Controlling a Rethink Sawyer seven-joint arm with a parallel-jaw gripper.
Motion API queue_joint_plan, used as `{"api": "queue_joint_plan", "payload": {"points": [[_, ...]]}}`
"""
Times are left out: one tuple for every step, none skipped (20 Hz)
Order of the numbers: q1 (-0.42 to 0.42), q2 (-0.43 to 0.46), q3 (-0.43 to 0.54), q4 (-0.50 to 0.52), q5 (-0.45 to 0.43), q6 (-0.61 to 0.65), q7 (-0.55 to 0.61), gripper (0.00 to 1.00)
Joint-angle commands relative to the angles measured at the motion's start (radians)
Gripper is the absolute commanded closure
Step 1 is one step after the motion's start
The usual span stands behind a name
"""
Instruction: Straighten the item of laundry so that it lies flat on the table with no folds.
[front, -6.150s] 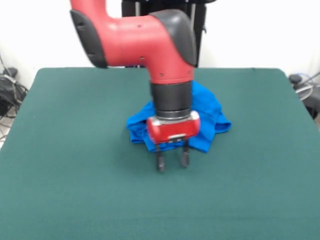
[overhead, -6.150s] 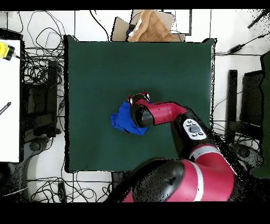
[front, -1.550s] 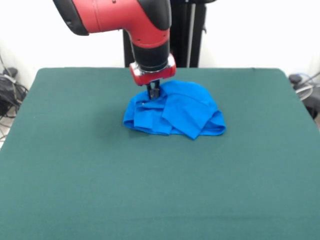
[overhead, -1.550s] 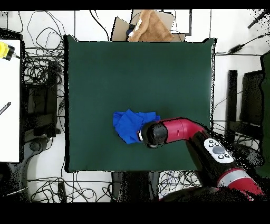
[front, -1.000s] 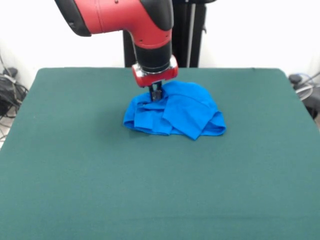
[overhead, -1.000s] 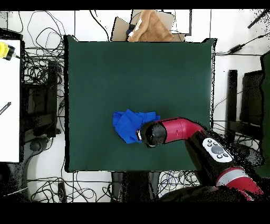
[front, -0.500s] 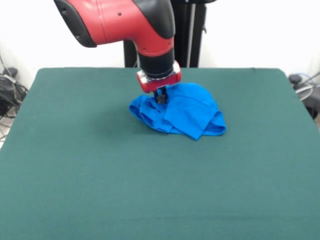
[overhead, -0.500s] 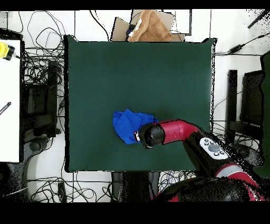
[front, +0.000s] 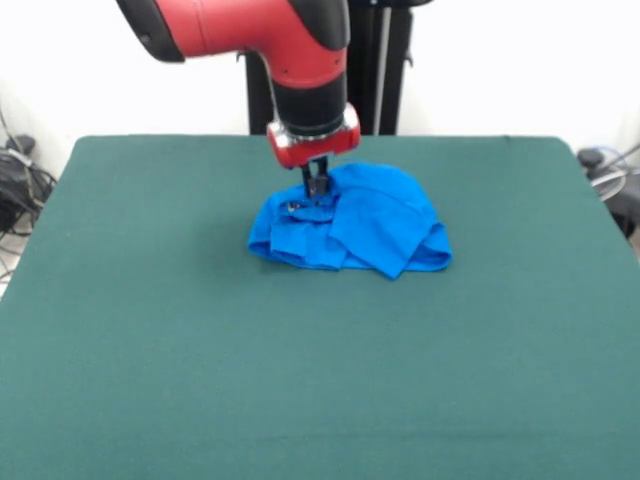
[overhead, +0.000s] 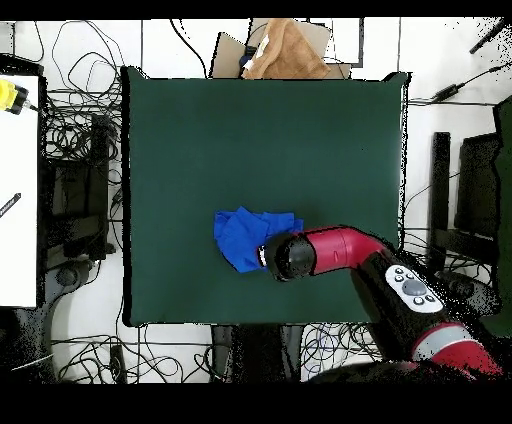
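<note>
The item of laundry (front: 380, 225), a bright blue shirt, lies crumpled in a heap with many folds at the far middle of the green table (front: 150, 350). A small dark print shows on it by my gripper. My gripper (front: 316, 188) points straight down onto the heap's left top. Its fingers are pressed together with a pinch of blue cloth between them. In the overhead view the item of laundry (overhead: 242, 238) sits below the centre of the table (overhead: 260, 130), and the arm's wrist (overhead: 290, 255) covers its right edge and hides the gripper.
Green felt stretches wide on all sides of the heap. Beyond the table's edge in the overhead view lie a brown cardboard piece (overhead: 285, 50), tangled cables (overhead: 80, 230) and a white desk (overhead: 18, 180).
Over the last half second the gripper moved back left and rose slightly, and the shirt's left part followed it out to the left. The fingers stayed shut.
</note>
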Motion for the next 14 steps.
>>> {"api": "queue_joint_plan", "payload": {"points": [[0.043, -0.239, 0.138, 0.045, 0.167, 0.173, -0.024, 1.00], [0.055, -0.254, 0.137, 0.032, 0.182, 0.195, -0.021, 1.00], [0.063, -0.268, 0.141, 0.022, 0.197, 0.206, -0.018, 1.00], [0.075, -0.277, 0.142, 0.007, 0.207, 0.220, -0.017, 1.00], [0.086, -0.284, 0.140, -0.008, 0.222, 0.241, -0.012, 1.00], [0.100, -0.288, 0.136, -0.025, 0.233, 0.261, -0.008, 1.00], [0.111, -0.289, 0.134, -0.044, 0.244, 0.289, -0.008, 1.00], [0.122, -0.291, 0.133, -0.062, 0.254, 0.316, -0.008, 1.00], [0.133, -0.293, 0.131, -0.080, 0.262, 0.341, -0.009, 1.00], [0.143, -0.296, 0.130, -0.093, 0.265, 0.356, -0.008, 1.00], [0.152, -0.298, 0.128, -0.106, 0.270, 0.372, -0.008, 1.00], [0.159, -0.305, 0.128, -0.113, 0.274, 0.376, -0.008, 1.00], [0.167, -0.310, 0.127, -0.121, 0.277, 0.384, -0.008, 1.00], [0.174, -0.323, 0.125, -0.123, 0.281, 0.389, -0.006, 1.00]]}}
